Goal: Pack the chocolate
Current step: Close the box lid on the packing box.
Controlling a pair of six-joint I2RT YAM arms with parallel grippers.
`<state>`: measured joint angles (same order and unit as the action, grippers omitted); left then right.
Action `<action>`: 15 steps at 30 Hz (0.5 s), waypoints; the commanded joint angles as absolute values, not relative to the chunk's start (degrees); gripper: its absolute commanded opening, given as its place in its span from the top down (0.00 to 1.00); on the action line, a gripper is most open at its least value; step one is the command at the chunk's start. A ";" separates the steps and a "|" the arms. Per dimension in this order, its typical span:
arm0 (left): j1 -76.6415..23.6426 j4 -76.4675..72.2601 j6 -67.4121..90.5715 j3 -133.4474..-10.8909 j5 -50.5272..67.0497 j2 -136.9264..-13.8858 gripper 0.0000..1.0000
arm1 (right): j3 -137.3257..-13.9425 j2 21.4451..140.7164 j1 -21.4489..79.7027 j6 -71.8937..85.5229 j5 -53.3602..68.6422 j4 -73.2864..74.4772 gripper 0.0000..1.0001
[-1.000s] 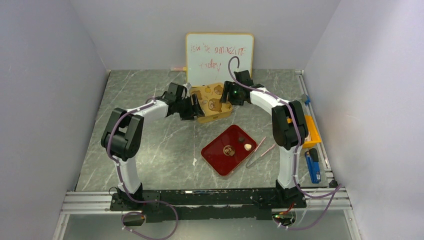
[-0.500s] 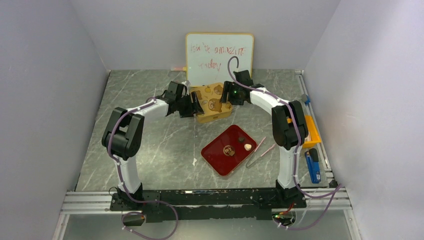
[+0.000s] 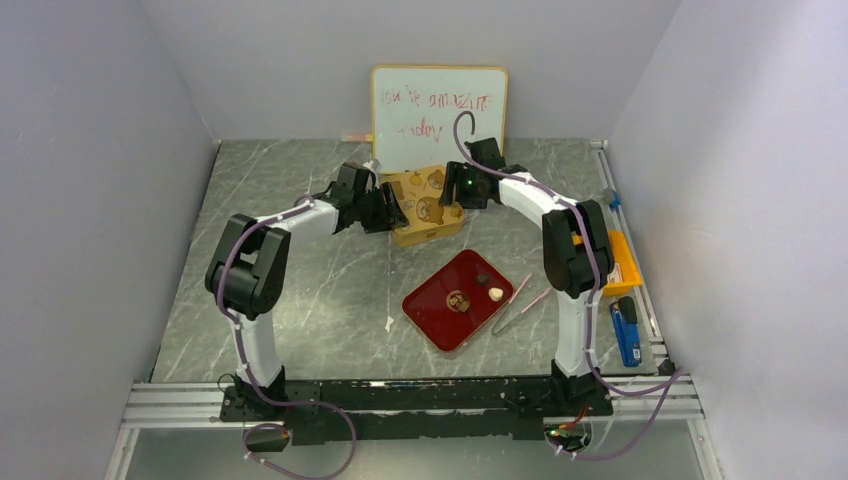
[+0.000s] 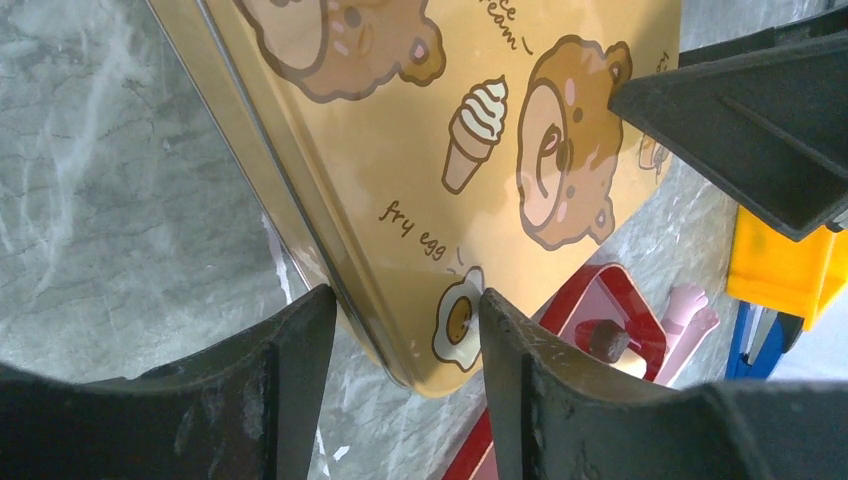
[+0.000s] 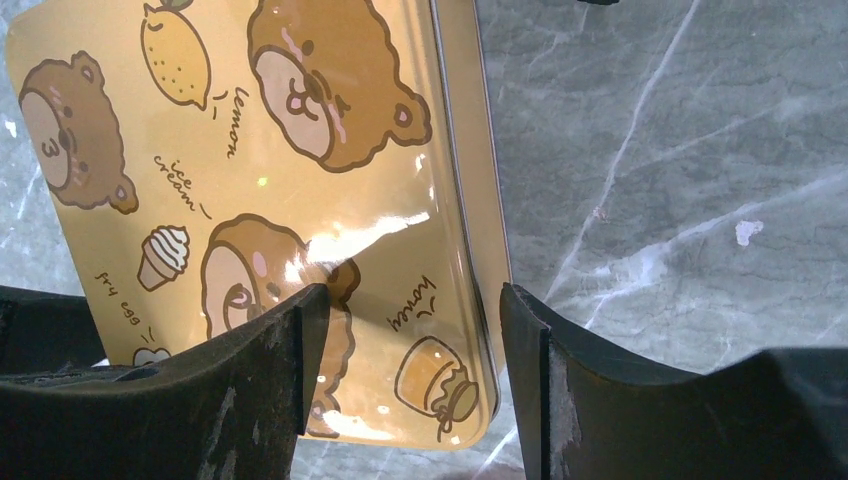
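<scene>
Top external: two chocolates (image 3: pixel 495 294) on one tray (image 3: pixel 440 325); left fingers (image 4: pixel 290 400), right fingers (image 5: pixel 250 390) released over one tin (image 3: pixel 428 208).

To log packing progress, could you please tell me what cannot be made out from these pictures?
Inside of the tin: every view, hidden by its lid.
The chocolate on the red tray: top view, too small to count surely; left wrist view, partly behind the left fingers.
Whether any fingers touch the tin: both wrist views, contact point not shown.
</scene>
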<state>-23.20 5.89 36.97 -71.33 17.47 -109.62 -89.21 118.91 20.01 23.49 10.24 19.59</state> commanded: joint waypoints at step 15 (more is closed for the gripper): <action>-26.44 13.37 36.49 -68.71 11.08 -116.77 0.61 | -90.79 126.91 22.06 18.68 8.33 30.10 0.51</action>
